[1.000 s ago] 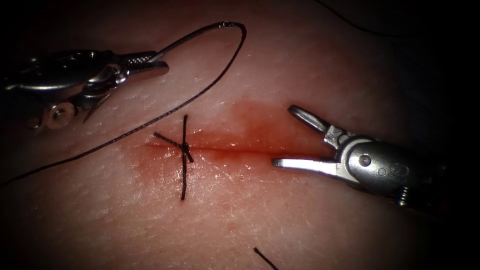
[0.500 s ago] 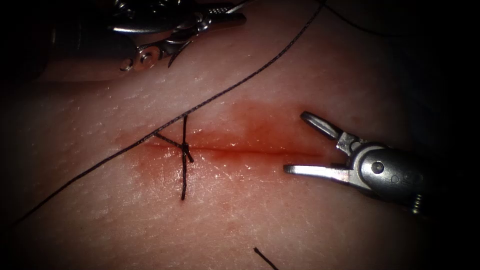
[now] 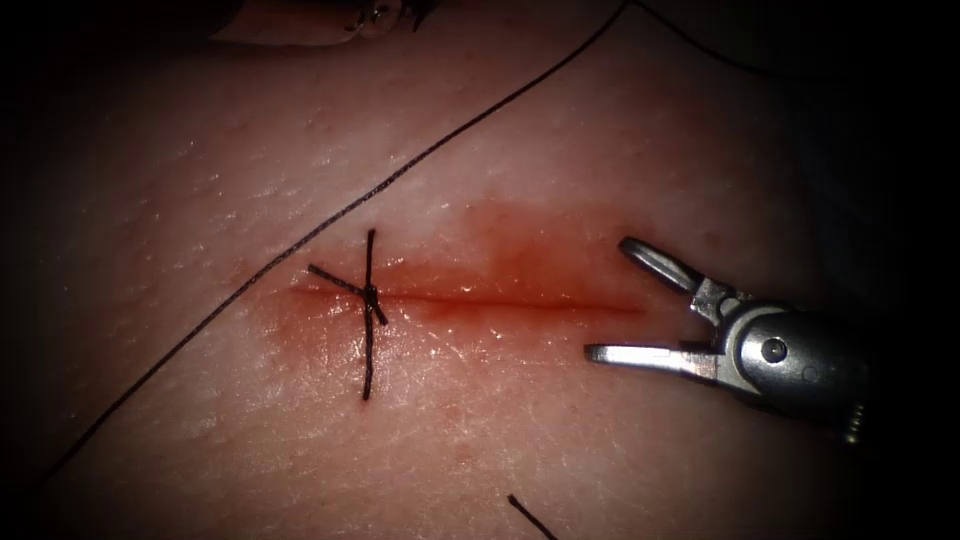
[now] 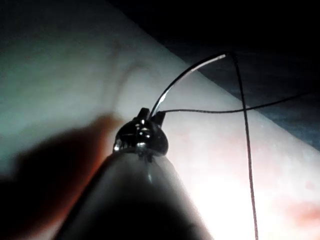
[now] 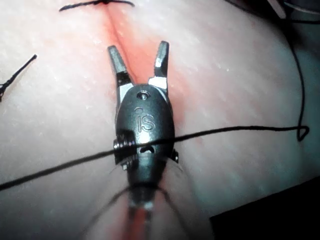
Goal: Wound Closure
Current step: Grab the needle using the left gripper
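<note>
Now: left tool (image 4: 150,116) grips needle (image 4: 187,75) near its end, off the tissue (image 3: 250,440) | right tool (image 3: 622,305) wide open, empty, right of cut (image 3: 500,300) | one knot (image 3: 370,295) done, rest of cut not stitched | thread (image 3: 300,240) runs from lower left up to top middle, then upper right

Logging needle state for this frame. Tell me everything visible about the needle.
The needle is a thin, curved sliver of shiny metal. The left tool holds it in shut jaws at one end of its curve; the rest arcs up and away, free in the air above the tissue and not in it. Dark thread leaves its far end, hangs down, and another strand crosses near the jaws. Nothing else touches it. The right tool is open and holds nothing.
</note>
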Controlling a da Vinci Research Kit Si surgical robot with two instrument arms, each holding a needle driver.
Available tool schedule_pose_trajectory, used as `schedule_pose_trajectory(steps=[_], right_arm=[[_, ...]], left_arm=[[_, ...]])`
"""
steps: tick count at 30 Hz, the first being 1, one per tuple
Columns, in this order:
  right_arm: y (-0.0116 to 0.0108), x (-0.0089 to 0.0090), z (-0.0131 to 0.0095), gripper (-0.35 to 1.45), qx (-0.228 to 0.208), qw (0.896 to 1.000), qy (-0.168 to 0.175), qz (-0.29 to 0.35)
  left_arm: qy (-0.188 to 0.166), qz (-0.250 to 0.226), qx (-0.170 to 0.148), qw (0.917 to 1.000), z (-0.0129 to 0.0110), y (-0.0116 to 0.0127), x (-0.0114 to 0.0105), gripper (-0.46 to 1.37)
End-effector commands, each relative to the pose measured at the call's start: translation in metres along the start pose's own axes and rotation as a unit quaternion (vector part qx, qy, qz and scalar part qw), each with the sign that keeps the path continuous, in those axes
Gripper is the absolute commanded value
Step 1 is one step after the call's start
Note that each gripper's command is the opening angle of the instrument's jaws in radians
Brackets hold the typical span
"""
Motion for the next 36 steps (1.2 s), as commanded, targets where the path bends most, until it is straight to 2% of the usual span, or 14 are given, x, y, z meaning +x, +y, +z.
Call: schedule_pose_trajectory(steps=[1, 8, 11, 18, 23, 32, 36], right_arm=[[0.0000, 0.0000, 0.0000, 1.16, 0.002, 1.000, 0.000, 0.000], [-0.0002, 0.0000, -0.0001, 1.18, 0.003, 1.000, -0.001, -0.001], [-0.0002, 0.0000, -0.0001, 1.17, 0.003, 1.000, -0.001, -0.001], [-0.0006, 0.0003, 0.0004, 1.16, 0.000, 1.000, -0.003, 0.014], [-0.0006, 0.0003, 0.0004, 1.14, -0.001, 1.000, -0.003, 0.020], [-0.0007, 0.0004, 0.0005, 1.13, -0.002, 1.000, -0.003, 0.029], [-0.0009, 0.0005, 0.0008, 1.15, -0.004, 0.999, -0.004, 0.041]], left_arm=[[-0.003, 0.004, -0.009, 1.0000, 0.0003, -0.0004, -0.0001, -0.35], [0.000, 0.015, -0.014, 0.9998, 0.0024, -0.0033, -0.0006, -0.35], [-0.002, 0.019, -0.014, 0.9997, 0.0025, -0.0033, -0.0013, -0.35], [-0.006, 0.020, -0.012, 0.9997, -0.0001, 0.0005, -0.0052, -0.35], [-0.014, 0.022, -0.014, 0.9996, -0.0022, 0.0028, -0.0067, -0.35], [-0.030, -0.019, -0.020, 0.9992, -0.0071, 0.0070, -0.0107, -0.35], [-0.033, -0.033, -0.019, 0.9987, -0.0081, 0.0081, -0.0114, -0.35]])
